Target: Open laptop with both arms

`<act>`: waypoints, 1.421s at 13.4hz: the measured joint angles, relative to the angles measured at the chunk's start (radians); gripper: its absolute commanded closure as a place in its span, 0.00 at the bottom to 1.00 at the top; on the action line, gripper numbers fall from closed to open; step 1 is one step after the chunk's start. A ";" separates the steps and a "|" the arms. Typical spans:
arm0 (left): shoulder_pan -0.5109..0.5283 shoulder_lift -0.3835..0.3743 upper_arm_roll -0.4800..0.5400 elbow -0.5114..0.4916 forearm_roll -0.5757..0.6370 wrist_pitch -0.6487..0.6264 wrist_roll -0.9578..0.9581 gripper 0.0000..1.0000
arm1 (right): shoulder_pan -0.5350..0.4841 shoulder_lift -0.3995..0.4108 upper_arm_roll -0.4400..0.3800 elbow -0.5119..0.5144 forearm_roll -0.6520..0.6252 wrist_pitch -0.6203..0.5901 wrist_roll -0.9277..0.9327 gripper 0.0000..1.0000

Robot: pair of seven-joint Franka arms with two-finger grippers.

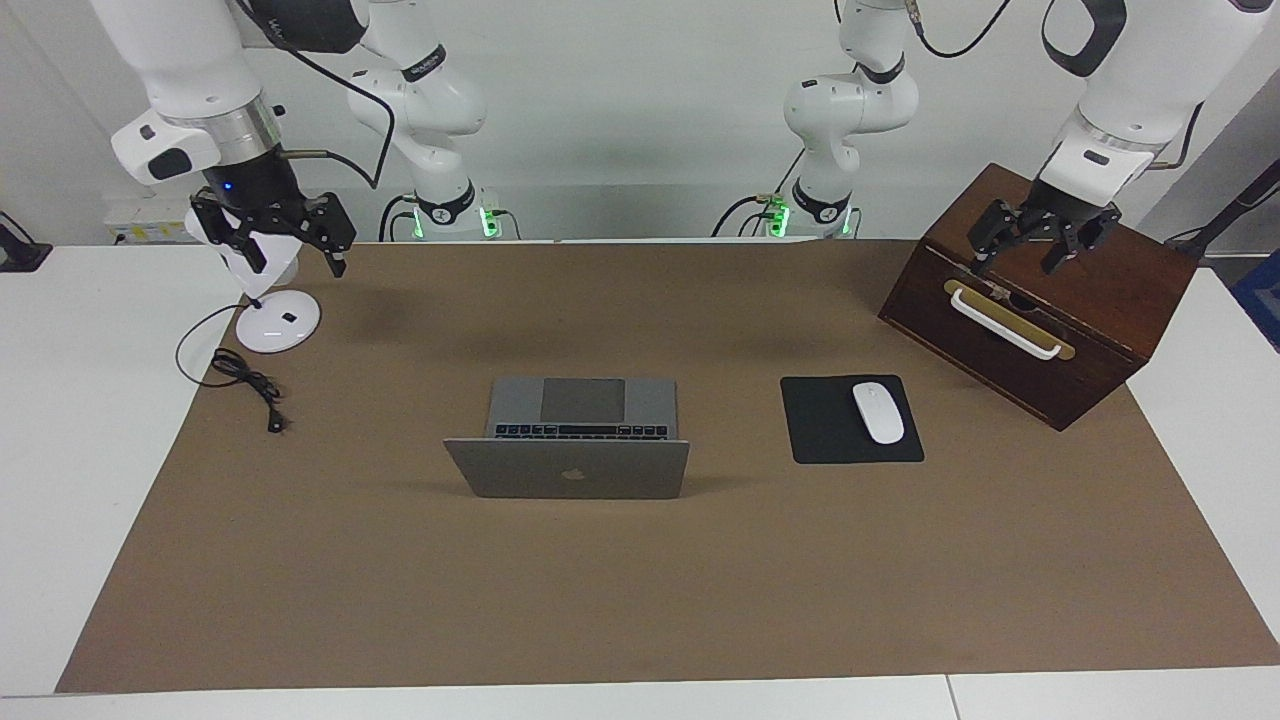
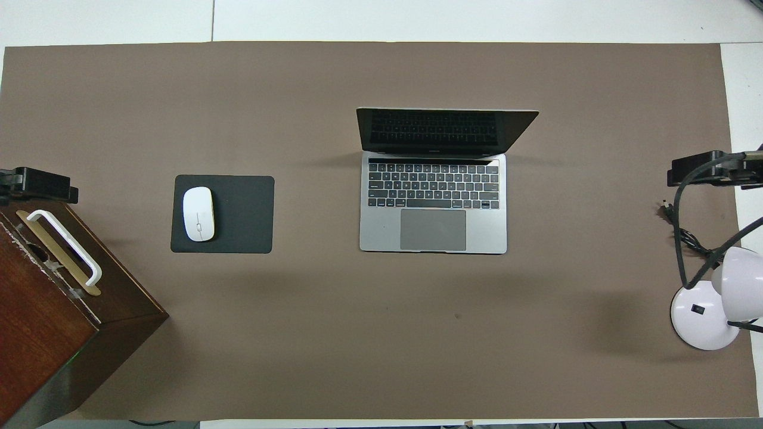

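Laptop [image 1: 568, 440] is sitting open mid-mat; you're seeing left gripper [image 1: 1030, 250] spread wide over wooden box [image 1: 1100, 300], right gripper [image 1: 290, 240] spread over lamp [image 1: 277, 322], both well apart from laptop.

Both raised hands, left hand [image 1: 1032, 248] and right hand [image 1: 290, 250], spread.

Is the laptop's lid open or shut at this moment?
Open. The laptop shows its keyboard and trackpad from overhead, and its lid stands raised, logo side away from the robots.
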 measured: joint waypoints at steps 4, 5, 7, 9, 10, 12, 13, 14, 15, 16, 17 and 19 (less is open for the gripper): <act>0.000 0.000 -0.001 0.000 0.000 0.000 0.000 0.00 | 0.060 0.001 -0.076 0.000 0.001 -0.001 0.000 0.00; 0.000 0.000 -0.001 0.000 0.000 0.000 0.000 0.00 | 0.060 0.001 -0.082 0.000 0.002 -0.002 0.000 0.00; 0.000 0.000 -0.001 0.000 0.000 0.000 0.000 0.00 | 0.060 0.001 -0.086 0.000 0.002 -0.003 0.000 0.00; 0.000 0.000 -0.001 0.000 0.000 0.000 0.000 0.00 | 0.061 0.001 -0.086 0.000 0.002 -0.007 0.000 0.00; 0.000 0.000 -0.001 0.000 0.000 0.000 0.000 0.00 | 0.062 0.001 -0.086 0.000 0.002 -0.008 0.000 0.00; 0.000 0.000 -0.001 0.000 0.000 0.000 0.000 0.00 | 0.063 0.001 -0.086 0.001 0.002 -0.008 0.000 0.00; 0.000 0.000 -0.001 0.000 0.000 0.000 0.000 0.00 | 0.063 0.001 -0.086 0.001 0.002 -0.008 0.000 0.00; 0.000 0.000 -0.001 0.000 0.000 0.000 0.000 0.00 | 0.063 0.001 -0.086 0.001 0.002 -0.009 0.000 0.00; 0.000 0.000 -0.001 0.000 0.000 0.000 0.000 0.00 | 0.063 0.001 -0.086 0.000 0.002 -0.009 0.000 0.00; 0.000 0.000 -0.001 0.000 0.000 0.000 0.000 0.00 | 0.063 0.001 -0.086 0.000 0.002 -0.010 0.000 0.00; 0.000 0.000 -0.001 0.000 0.000 0.000 0.000 0.00 | 0.063 0.001 -0.086 -0.002 0.002 -0.012 0.000 0.00; 0.000 0.000 -0.001 0.000 0.000 0.000 0.000 0.00 | 0.063 0.003 -0.087 -0.007 0.002 -0.014 0.000 0.00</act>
